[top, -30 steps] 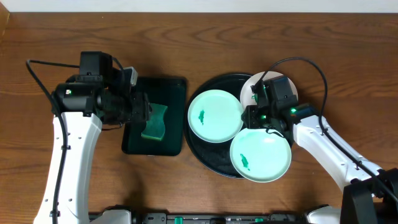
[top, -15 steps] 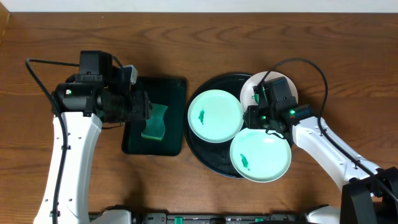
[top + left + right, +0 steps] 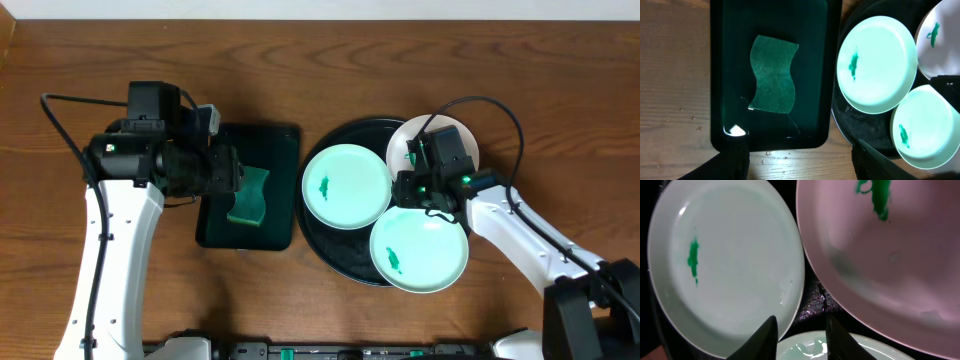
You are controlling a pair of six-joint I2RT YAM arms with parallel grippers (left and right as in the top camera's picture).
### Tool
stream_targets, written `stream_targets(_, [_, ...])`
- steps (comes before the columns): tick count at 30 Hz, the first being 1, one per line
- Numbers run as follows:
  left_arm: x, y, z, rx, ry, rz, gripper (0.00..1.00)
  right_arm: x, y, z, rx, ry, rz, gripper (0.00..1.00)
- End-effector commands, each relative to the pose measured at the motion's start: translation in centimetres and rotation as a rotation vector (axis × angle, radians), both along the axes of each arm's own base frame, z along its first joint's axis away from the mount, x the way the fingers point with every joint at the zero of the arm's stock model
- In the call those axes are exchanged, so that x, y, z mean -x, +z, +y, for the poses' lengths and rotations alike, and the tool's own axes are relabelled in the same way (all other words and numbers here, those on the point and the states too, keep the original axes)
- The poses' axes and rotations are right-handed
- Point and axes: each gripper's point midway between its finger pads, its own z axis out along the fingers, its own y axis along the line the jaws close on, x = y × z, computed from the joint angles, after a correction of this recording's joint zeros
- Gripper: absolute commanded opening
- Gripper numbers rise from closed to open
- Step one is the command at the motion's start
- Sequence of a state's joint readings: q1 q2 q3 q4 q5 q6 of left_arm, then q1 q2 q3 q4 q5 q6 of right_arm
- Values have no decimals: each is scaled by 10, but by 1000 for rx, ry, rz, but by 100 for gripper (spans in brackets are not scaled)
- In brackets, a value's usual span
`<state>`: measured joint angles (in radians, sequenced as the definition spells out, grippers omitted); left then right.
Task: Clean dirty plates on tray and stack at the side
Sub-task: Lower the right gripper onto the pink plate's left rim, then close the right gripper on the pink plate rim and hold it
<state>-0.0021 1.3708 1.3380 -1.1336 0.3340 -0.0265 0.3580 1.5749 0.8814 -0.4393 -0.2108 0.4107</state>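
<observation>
Right jaws narrowed slightly, mint plate [image 3: 850, 352] rim between

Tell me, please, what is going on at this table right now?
The right end effector, jaws partly open, hovers over the black tray where the near mint plate, the other mint plate and the white plate meet. All three carry green smears. The left end effector, open and empty, hangs over the green tray that holds the sponge. Nothing is wiped or stacked yet.

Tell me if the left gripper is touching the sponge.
Apart. The left wrist view shows the sponge lying in the green tray, bare tray between it and the left gripper.
</observation>
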Motion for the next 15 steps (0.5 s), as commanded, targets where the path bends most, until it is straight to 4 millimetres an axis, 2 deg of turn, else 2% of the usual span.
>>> stream_targets(1, [1, -3, 1, -9, 2, 9, 66, 3, -11, 2, 8, -6, 29, 27])
stream_targets(4, [1, -3, 1, -9, 2, 9, 66, 3, -12, 1, 9, -7, 30, 25])
stream_targets(6, [1, -3, 1, -9, 2, 9, 66, 3, -12, 1, 9, -6, 30, 20])
stream_targets(15, [1, -3, 1, -9, 2, 9, 66, 1, -13, -1, 27, -15, 20, 21])
